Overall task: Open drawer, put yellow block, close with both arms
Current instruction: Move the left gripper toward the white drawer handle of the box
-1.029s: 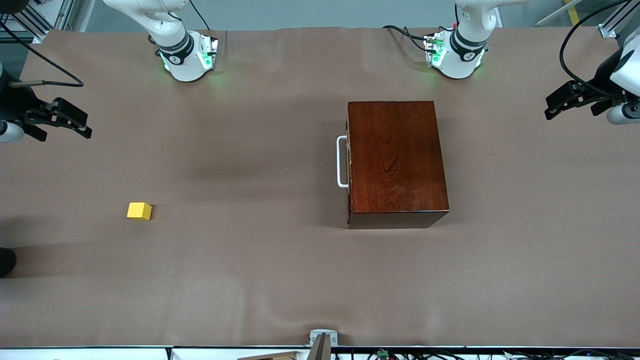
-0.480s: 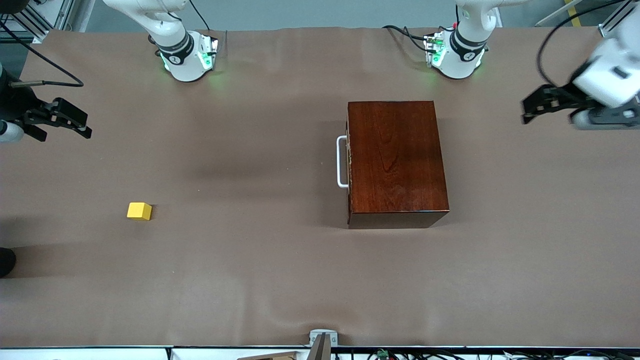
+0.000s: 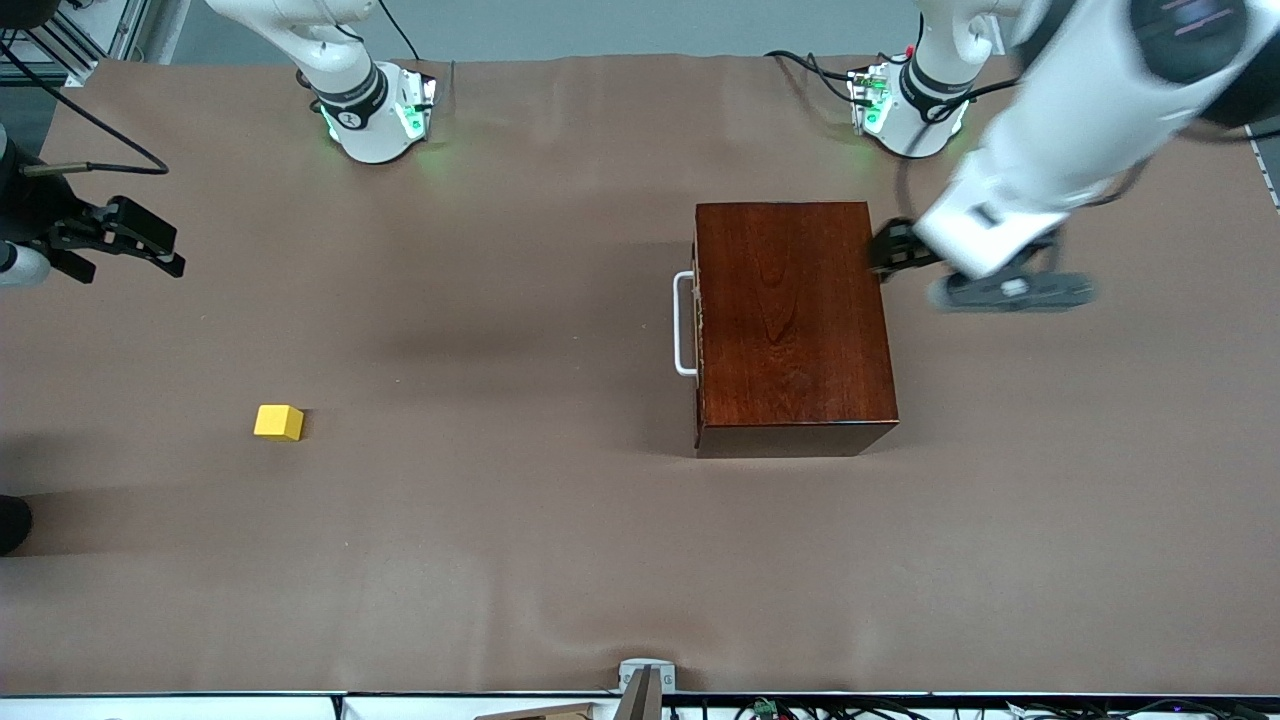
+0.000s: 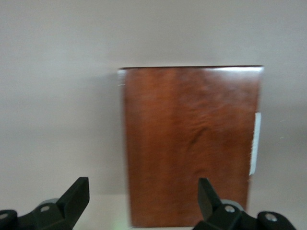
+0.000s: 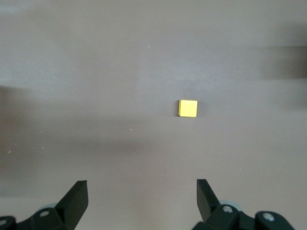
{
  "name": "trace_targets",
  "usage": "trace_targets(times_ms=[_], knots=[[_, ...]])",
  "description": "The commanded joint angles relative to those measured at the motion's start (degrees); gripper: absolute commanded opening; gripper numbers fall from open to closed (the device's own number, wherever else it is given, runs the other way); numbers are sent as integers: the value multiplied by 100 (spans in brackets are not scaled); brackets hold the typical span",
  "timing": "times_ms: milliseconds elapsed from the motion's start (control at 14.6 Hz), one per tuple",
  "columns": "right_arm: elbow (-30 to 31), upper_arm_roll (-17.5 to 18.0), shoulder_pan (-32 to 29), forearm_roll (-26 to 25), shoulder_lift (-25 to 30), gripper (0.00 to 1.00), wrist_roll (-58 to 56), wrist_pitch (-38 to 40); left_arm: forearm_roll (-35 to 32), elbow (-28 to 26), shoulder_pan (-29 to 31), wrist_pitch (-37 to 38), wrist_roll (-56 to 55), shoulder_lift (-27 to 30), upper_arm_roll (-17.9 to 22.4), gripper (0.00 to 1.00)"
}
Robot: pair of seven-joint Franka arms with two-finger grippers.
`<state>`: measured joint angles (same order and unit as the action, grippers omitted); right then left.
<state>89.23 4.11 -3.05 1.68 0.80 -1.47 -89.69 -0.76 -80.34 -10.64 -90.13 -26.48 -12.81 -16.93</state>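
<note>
The drawer [image 3: 699, 330] is still shut. Its dark front sits flush in the mahogany box [image 3: 790, 320], and its white handle [image 3: 684, 323] faces the right arm's end of the bench [image 3: 500, 560]. The yellow block [image 3: 279, 422] has not moved. It lies on the bare bench toward the right arm's end, well apart from the box and nearer to the front camera than the handle. In the right wrist view we see the block [image 5: 188, 108] alone on the brown cover.

What has changed is the left arm. A second ago its gripper hung out at the edge of the bench at its own end. Now it has swung in fast, and the left gripper [image 3: 890, 250] is over the edge of the box that lies toward the left arm's end, away from the handle. Its jaws stand wide apart and hold nothing. The left wrist view looks down past the left gripper [image 4: 143, 203] onto the box top, with the handle showing at one side.

The right gripper [image 3: 150, 245] has stayed over the bench edge at its own end, waiting, with its jaws apart and empty.

We judge the opening step has only just begun, and nothing has been touched yet. The left arm comes in on the side away from the handle, so it may be about to brace the box or to reach on across to the handle. We cannot tell which.
</note>
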Motion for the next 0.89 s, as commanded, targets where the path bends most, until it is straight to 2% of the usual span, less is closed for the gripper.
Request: trace_targets(times_ms=[0, 343, 412, 617, 823], knots=[[-99, 29, -82, 87, -62, 100, -20, 66, -274, 493, -568, -346, -531, -652, 49, 100], [-99, 29, -73, 87, -53, 100, -12, 65, -793, 861, -1658, -847, -1639, -1460, 111, 100], [-99, 29, -73, 87, -62, 100, -11, 65, -846, 879, -1921, -979, -1928, -1575, 224, 100], [-99, 29, -82, 87, -62, 100, -11, 65, -855, 888, -2634, -1270, -2230, -1900, 715, 100], [-108, 29, -82, 79, -62, 100, -20, 22, -855, 897, -3547, -1472, -2230, -2207, 1497, 100]])
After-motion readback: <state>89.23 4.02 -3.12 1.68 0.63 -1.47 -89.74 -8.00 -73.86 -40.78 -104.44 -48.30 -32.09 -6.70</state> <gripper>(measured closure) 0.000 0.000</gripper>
